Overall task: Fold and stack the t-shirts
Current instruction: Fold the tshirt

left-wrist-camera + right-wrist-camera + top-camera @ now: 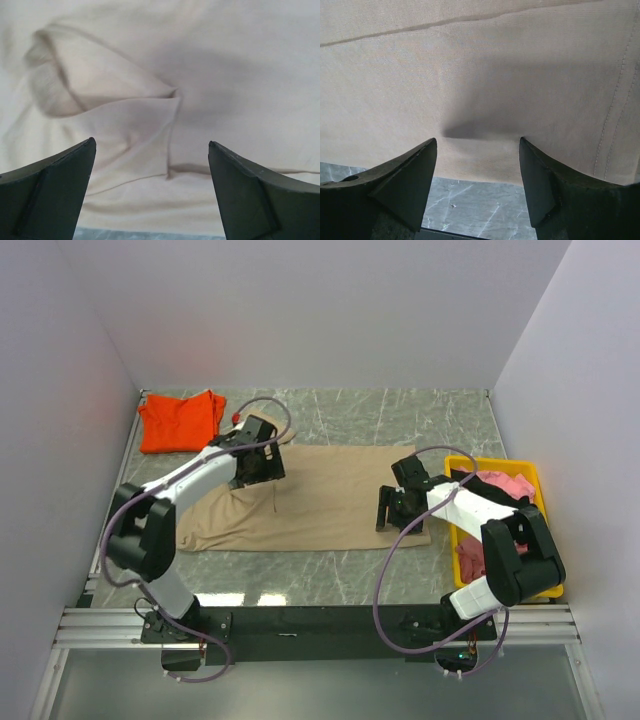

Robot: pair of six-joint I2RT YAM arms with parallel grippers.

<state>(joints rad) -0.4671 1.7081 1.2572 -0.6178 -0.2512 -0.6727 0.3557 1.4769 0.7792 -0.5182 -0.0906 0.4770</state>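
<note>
A large tan-beige t-shirt (320,495) lies spread across the middle of the table. My left gripper (255,468) is open just above its left part; in the left wrist view the gripper (151,144) frames a folded-over sleeve (115,100). My right gripper (398,512) is open at the shirt's right near edge; in the right wrist view the gripper (477,141) has its fingertips down on the tan hem (480,155), with bare table below. An orange-red t-shirt (180,420) lies folded at the back left. A pink t-shirt (505,485) lies in the tray.
A yellow plastic tray (500,461) stands at the right edge, next to my right arm, with pink cloth and a bit of dark cloth in it. White walls close the back and both sides. The grey marble table (400,415) shows behind the tan shirt.
</note>
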